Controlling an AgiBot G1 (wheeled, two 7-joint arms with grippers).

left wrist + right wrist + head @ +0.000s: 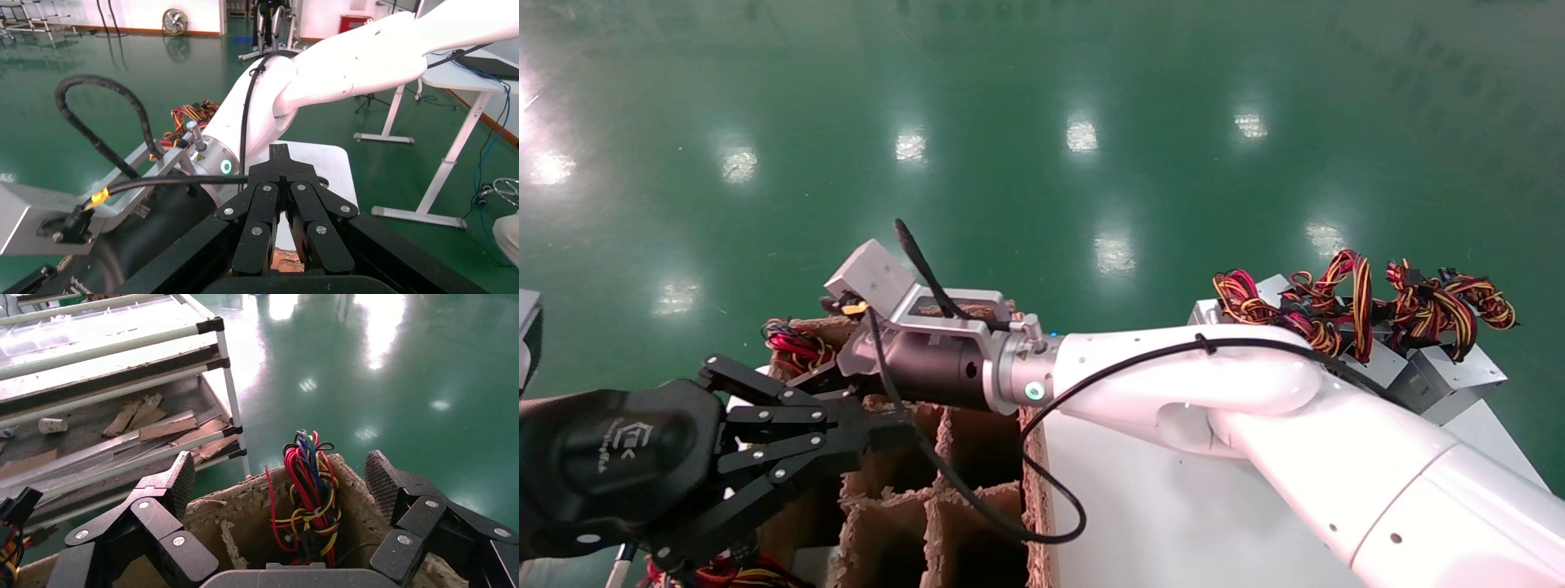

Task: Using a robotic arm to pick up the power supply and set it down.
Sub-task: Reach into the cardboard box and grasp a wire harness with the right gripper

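Wires [309, 490] stand straight ahead of the right claw [278, 490], between its two spread pads [182, 481], so you're holding an open claw with nothing in it. That red, yellow and black bundle rises out of a cell in the cardboard crate [235, 517], and the supply they belong to sits below the claw, down inside the cell; its metal body is mostly hidden, so I can only guess it lies square under the wires.

From the head camera, the right arm [1238, 384] reaches across to the far corner of the crate [944, 490], and the claw itself is tucked behind its black wrist and grey camera box. The left claw [846, 429] hangs just beside that wrist, over the near cells, its fingers pressed together and empty. Keep it still; it's close enough to foul the black cable.

To do this step well, centre the bundle between the pads, then go straight down so the pads clear the ragged cardboard wall on either side. Aim to grip the metal body rather than the wires alone, since wires will probably slip or tug. Close only once the pads are below the cell rim.

More supplies [1426, 367] lie behind the claw, close together, back along the arm on the white table [1173, 523].
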